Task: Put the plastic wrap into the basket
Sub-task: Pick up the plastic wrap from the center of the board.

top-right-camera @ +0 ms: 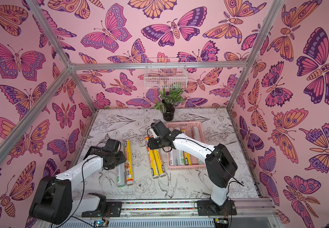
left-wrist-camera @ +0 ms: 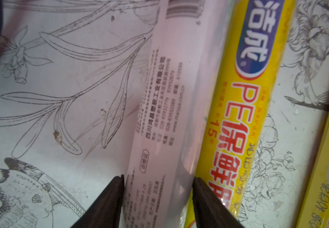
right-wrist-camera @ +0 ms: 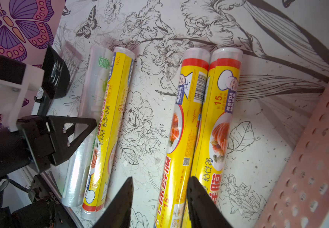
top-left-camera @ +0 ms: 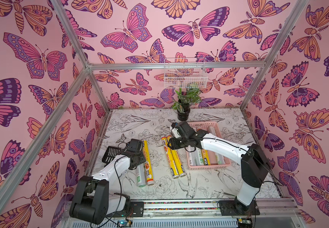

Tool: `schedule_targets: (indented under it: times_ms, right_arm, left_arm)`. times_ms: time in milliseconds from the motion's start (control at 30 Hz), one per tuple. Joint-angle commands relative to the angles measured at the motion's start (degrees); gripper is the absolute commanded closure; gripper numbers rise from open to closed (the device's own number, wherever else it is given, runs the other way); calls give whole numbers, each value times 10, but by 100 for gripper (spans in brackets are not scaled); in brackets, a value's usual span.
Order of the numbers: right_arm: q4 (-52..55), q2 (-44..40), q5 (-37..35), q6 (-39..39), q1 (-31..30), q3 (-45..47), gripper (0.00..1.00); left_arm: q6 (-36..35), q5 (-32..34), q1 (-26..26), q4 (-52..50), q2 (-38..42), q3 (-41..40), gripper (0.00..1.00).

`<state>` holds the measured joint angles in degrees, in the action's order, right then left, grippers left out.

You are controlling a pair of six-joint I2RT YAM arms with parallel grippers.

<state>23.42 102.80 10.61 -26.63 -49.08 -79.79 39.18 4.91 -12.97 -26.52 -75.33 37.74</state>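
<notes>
Near the table's left side, a silvery-clear roll of plastic wrap lies against a yellow-labelled roll. My left gripper is shut on the clear roll, one finger against each side. Two more yellow rolls lie side by side in the middle, just left of the pink basket. My right gripper is open astride the left one. One of its fingers sits in the seam between the pair, and the other stands clear of the roll. Several rolls lie in the basket, partly hidden by my right arm.
A black slotted scoop lies by the left wall beside my left wrist. A potted plant stands just behind the basket. A white wire basket hangs on the back wall. The basket's perforated side is close to my right gripper.
</notes>
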Motion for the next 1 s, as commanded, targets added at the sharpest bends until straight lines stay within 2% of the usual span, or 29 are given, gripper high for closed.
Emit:
schedule_targets:
  times_ms: [0, 233, 300, 367, 467, 633, 800, 967]
  right_arm:
    - [5, 9, 5, -3, -5, -19, 52]
    - [8, 11, 5, -1, -4, -21, 51]
    - [8, 11, 4, 0, -4, -20, 51]
    - [10, 10, 0, -1, -4, -20, 51]
    - [12, 4, -6, 1, -4, -19, 51]
    - [15, -17, -30, 9, -3, -9, 51]
    - [11, -56, -79, 12, 0, 14, 51]
    - [-16, -114, -122, 2, 17, 64, 51]
  left_arm:
    - [-13, 11, 5, -25, -26, 4, 40]
    - [-39, 15, 5, -37, -40, 14, 41]
    - [-48, 14, 5, -38, -40, 15, 46]
    - [-56, 9, 5, -41, -37, 19, 56]
    - [-67, 3, 4, -53, -25, 27, 61]
    - [-76, -1, 5, -79, 18, 44, 68]
    - [-59, -29, 3, -83, 118, 66, 77]
    - [-33, -79, -26, -19, 152, 107, 84]
